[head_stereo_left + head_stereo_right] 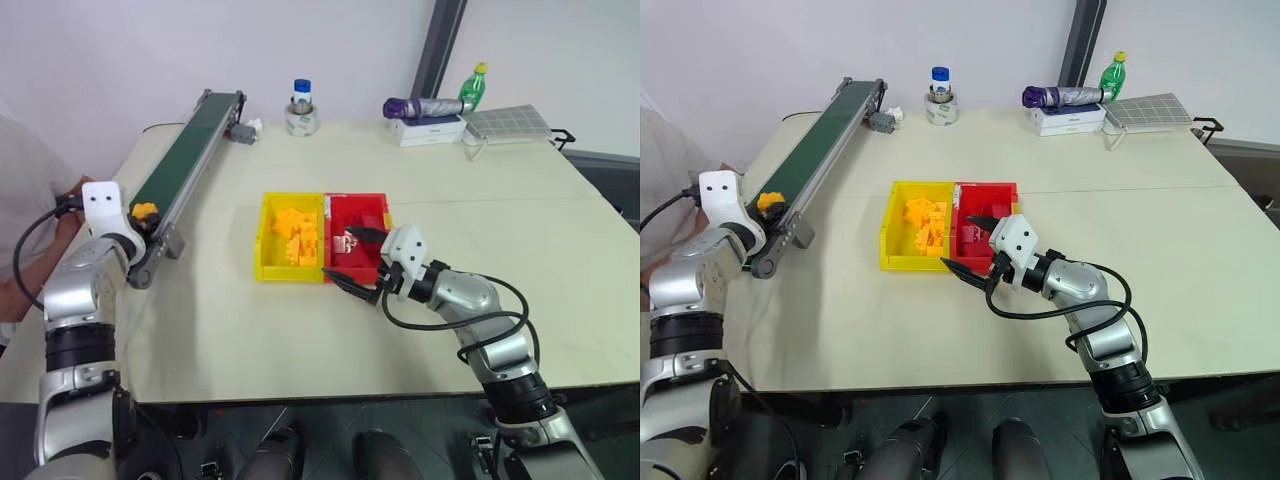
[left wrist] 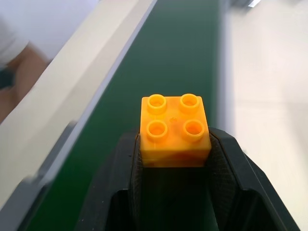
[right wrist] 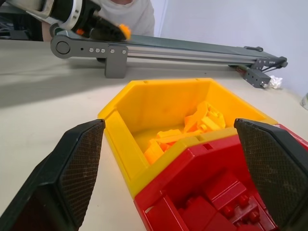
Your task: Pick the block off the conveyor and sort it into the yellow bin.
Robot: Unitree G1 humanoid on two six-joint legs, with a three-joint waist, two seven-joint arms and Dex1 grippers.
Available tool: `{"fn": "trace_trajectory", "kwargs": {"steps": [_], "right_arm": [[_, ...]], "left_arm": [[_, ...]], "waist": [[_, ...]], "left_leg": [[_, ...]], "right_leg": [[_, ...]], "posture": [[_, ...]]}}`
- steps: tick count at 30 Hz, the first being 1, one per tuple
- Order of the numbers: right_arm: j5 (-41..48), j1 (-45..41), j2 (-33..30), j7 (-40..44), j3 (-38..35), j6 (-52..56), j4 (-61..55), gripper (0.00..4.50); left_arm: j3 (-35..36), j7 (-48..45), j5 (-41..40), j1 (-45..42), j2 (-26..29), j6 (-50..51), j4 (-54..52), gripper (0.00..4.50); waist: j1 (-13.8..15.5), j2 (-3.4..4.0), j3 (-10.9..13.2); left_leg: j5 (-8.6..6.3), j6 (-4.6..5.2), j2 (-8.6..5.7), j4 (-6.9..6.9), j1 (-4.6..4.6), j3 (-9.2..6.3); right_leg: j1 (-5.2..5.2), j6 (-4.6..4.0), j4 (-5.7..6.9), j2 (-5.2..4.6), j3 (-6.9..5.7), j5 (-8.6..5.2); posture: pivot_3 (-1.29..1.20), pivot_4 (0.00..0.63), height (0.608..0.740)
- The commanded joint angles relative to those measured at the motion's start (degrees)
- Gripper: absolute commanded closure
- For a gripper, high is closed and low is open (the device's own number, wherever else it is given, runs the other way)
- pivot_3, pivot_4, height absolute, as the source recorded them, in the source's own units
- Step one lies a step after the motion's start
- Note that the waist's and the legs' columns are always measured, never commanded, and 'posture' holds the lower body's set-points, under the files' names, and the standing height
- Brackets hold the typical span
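Note:
The yellow-orange block [image 2: 175,130] is clamped between my left gripper's [image 2: 175,156] black fingers, just over the dark green belt of the conveyor [image 2: 183,57]. From the head, this block [image 1: 145,210] sits at the conveyor's [image 1: 190,145] near end, with the left gripper [image 1: 138,216] shut on it. The yellow bin [image 1: 263,240] stands mid-table and holds several yellow bricks. My right gripper [image 1: 352,258] hovers open at the near edge of the bins, with nothing between its fingers [image 3: 72,168].
A red bin [image 1: 375,203] with red pieces is joined to the yellow bin's right side. At the far edge stand a capped bottle in a tape roll [image 1: 301,108], a purple umbrella [image 1: 425,107] and a green bottle [image 1: 473,85]. A person's arm [image 1: 25,220] is at the left.

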Motion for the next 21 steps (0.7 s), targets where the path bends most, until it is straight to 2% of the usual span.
{"fn": "trace_trajectory", "kwargs": {"steps": [1,5,11,13,17,18,21], "right_arm": [[0.39,-0.83,0.13,0.08,-0.27,-0.48,-2.08,0.00],[0.30,-1.15,0.30,0.00,-0.29,-0.63,-1.70,0.00],[-0.04,-0.85,0.57,-0.62,-0.20,-0.70,-2.01,0.00],[-0.10,-0.64,0.40,-0.92,-0.39,-0.38,-2.65,0.00],[0.07,0.16,-0.51,-1.23,-1.18,-0.16,-3.52,0.00],[0.12,0.30,-0.63,-1.30,-1.22,-0.14,-3.64,0.00],[0.18,0.58,-0.58,-1.74,-1.02,-0.12,-3.93,0.00]], "left_arm": [[-1.65,-7.73,-7.47,-0.63,-2.27,0.16,-11.73,3.24],[-8.89,-12.92,-7.66,0.65,-4.06,0.77,-16.26,3.24],[-16.66,-11.28,-1.91,-2.54,-9.89,-3.33,-10.02,3.24],[-16.27,-12.01,-3.59,-3.10,-11.87,-2.65,-9.02,2.14],[-16.16,-13.23,-2.82,-3.18,-12.30,-6.02,-9.03,0.15],[-15.87,-13.93,-3.46,-3.14,-12.12,-5.86,-9.47,0.03],[-14.73,-16.26,-3.75,-1.71,-9.38,-7.18,-11.63,0.03]], "waist": [[0.01,0.00,0.00],[-0.38,0.00,0.00],[-0.27,0.00,0.00],[-0.23,0.00,0.00],[-0.29,0.00,0.00],[-0.29,0.00,0.00],[-0.37,0.00,0.00]], "left_leg": [[0.00,0.00,-0.01,0.02,0.00,0.00],[0.00,0.00,-0.02,0.03,0.01,0.02],[0.02,0.01,0.01,0.02,0.06,0.02],[0.02,0.01,0.00,0.04,0.06,0.03],[0.01,0.02,0.00,0.03,0.06,0.03],[0.01,0.02,0.00,0.03,0.05,0.03],[0.02,0.02,0.00,0.03,0.06,0.03]], "right_leg": [[0.02,0.00,-0.01,-0.01,0.00,0.00],[0.03,-0.01,0.00,-0.01,0.02,0.00],[0.03,0.00,0.08,0.02,0.04,0.00],[0.04,0.00,0.08,0.01,0.04,0.00],[0.03,0.00,0.06,0.01,0.04,0.00],[0.02,0.00,0.06,0.01,0.04,0.00],[0.02,0.00,0.07,0.01,0.03,0.00]], "posture": [[0.00,0.150,0.740],[0.00,0.150,0.740],[0.00,0.150,0.740],[0.00,0.150,0.740],[0.00,0.150,0.740],[0.00,0.150,0.740],[0.00,0.150,0.740]]}}
